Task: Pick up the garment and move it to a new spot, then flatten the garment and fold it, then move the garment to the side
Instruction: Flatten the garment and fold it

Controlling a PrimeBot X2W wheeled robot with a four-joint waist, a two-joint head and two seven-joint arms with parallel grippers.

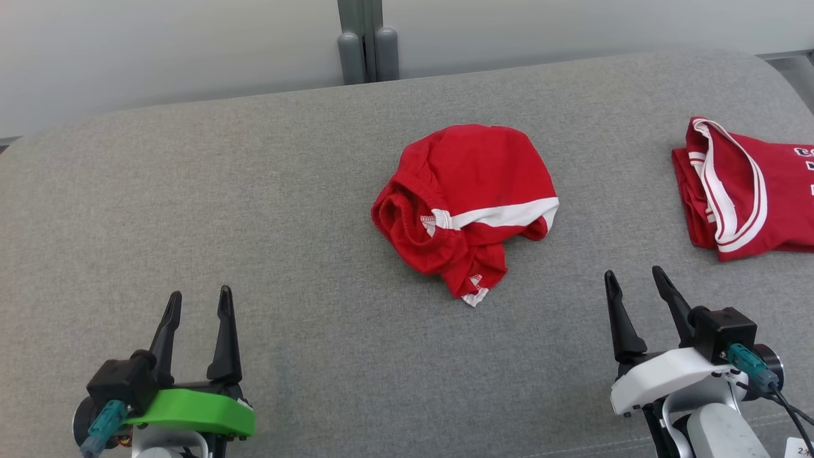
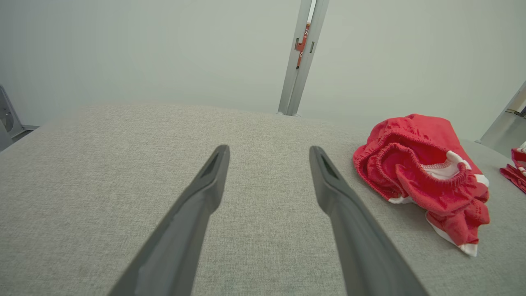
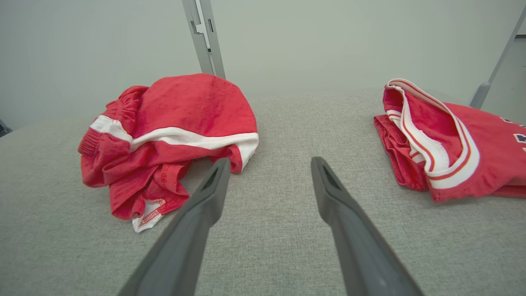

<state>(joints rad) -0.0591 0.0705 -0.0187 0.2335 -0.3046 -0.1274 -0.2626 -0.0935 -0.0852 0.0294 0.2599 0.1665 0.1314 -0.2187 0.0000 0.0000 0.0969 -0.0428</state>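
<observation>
Since the crumpled red garment [image 1: 464, 203] lies mid-way across the grey counter [image 1: 254, 191], with the left claw [image 1: 198, 294] and right claw [image 1: 633, 272] spread and empty short of it, each should pinch a raised edge, avoiding the folded jersey [image 1: 744, 191].

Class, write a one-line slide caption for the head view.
Crumpled red garment centred on the grey surface, red jersey at the right edge; left pincer and right pincer open, touching nothing.

We note matt red knit cloth shorts [image 1: 467, 165] on coarse grey woven upholstery [image 1: 254, 222]; right of the shorts, a smooth-cloth jersey [image 1: 785, 203]; behind them, a satin metal post [image 1: 353, 19].
</observation>
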